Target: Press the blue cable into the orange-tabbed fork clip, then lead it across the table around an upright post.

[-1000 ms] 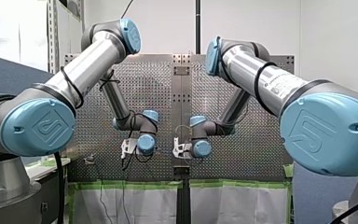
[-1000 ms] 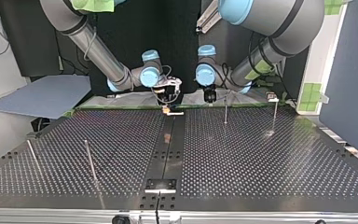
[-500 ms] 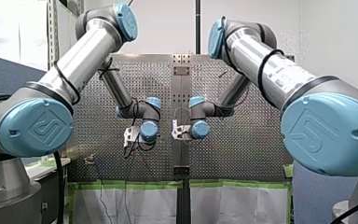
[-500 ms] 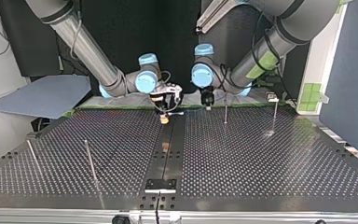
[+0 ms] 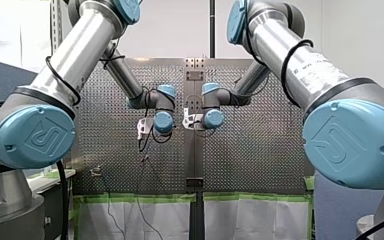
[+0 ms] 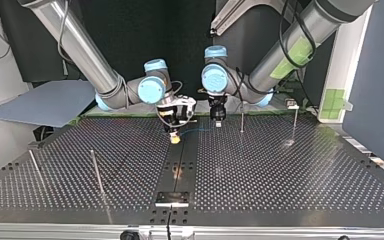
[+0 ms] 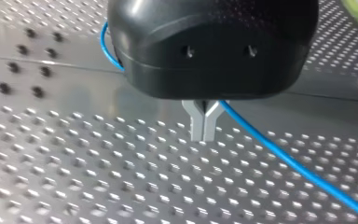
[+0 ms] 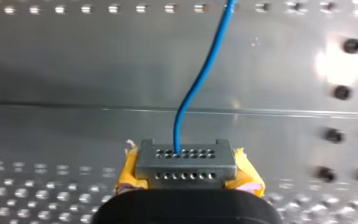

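Observation:
The blue cable runs between the two metal fingers of my left gripper, which is shut on it. The same cable comes out of my right gripper, shut on it with yellow pads at the sides. In the top view my right gripper hangs low over the table's centre strip and my left gripper is close beside it, with a short span of cable between them. A small clip sits at the far edge; I cannot make out its tab.
Thin upright posts stand on the perforated table: one right next to my left gripper, another further right, and two at the top view's left. A grey sheet lies off the table's far left corner.
Both arms have moved from the table's far edge in the top view out over the plate, side by side, bringing the blue cable along. Both grips are unchanged.

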You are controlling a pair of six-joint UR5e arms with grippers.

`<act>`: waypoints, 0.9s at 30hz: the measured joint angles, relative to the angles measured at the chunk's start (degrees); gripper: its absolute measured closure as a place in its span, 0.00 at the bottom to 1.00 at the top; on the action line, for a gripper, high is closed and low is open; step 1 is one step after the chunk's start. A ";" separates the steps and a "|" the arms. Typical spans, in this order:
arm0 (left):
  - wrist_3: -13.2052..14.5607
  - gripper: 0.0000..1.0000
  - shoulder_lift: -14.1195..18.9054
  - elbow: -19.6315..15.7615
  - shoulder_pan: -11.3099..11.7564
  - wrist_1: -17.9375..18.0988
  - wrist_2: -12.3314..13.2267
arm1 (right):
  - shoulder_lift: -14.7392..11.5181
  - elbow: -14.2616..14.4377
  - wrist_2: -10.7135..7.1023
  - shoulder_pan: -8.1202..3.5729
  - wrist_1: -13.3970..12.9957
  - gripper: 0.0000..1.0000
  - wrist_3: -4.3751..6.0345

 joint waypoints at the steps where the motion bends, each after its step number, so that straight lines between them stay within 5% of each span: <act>1: 0.23 1.00 0.53 0.01 -0.11 0.11 0.02 | -0.42 0.00 0.02 0.00 0.07 1.00 0.01; 27: 0.55 1.00 3.56 6.33 -2.49 -4.22 -0.04 | -6.79 0.00 0.33 -0.80 0.83 1.00 -0.14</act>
